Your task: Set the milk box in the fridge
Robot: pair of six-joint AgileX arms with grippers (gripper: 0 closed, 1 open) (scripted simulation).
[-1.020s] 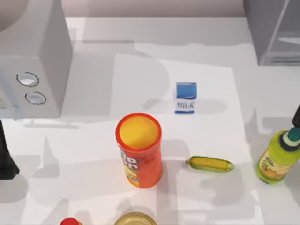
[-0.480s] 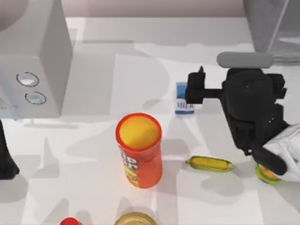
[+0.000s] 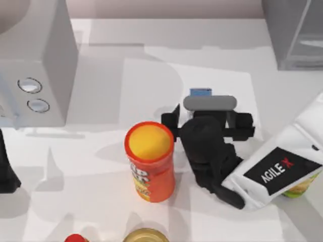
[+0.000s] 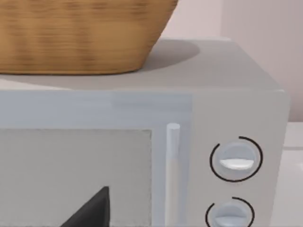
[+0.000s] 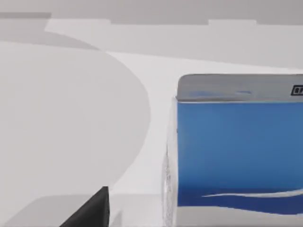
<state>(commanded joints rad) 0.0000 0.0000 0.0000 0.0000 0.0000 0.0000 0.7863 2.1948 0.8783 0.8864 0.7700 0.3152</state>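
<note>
Three cameras: one overhead, one on each wrist.

The top view looks straight down on the desk point(image 3: 101, 60), with the fridge point(image 3: 292, 35) at 1 o'clock and the dial box point(image 3: 35, 65) at 10 o'clock. The left wrist view faces the dial box point(image 4: 142, 142) level and close. The right wrist view sits very close to the milk box point(image 5: 236, 151), whose blue top point(image 3: 200, 92) the overhead shares.

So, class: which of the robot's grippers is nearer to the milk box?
Right. The right gripper is just in front of the milk box, covering most of it. The left arm is parked at the table's far left edge, in front of the microwave.
</note>
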